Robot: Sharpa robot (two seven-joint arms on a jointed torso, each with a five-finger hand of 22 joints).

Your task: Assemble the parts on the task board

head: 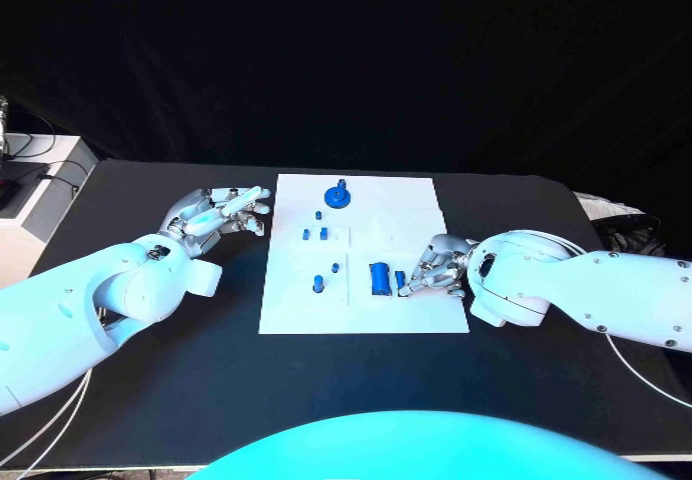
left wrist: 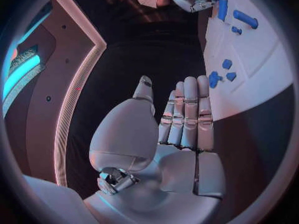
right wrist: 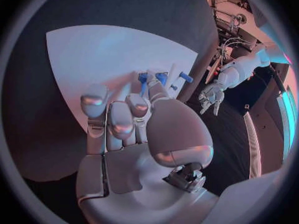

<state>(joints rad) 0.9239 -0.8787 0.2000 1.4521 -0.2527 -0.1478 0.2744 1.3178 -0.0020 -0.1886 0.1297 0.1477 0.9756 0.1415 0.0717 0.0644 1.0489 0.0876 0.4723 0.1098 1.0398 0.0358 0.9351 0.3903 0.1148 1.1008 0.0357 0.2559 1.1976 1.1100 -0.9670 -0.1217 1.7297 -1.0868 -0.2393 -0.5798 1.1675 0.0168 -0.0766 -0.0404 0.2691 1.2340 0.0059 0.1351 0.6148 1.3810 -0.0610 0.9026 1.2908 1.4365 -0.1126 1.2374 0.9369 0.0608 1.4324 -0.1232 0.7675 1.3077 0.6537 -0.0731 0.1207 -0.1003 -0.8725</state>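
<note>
Reading from left to right, the left robot hand (head: 219, 213) hovers over the black worktop (head: 144, 370) just beside the task board's left edge, released, fingers extended and empty. The white rectangular task board (head: 411, 195) lies at the worktop's centre and carries several small blue plastic parts: a round knobbed piece (head: 339, 193) near the far edge and a blue cylinder (head: 379, 277) lying on its side toward the near right. The right robot hand (head: 437, 266) pinches a small blue part (head: 400, 281) beside that cylinder. No legible writing.
</note>
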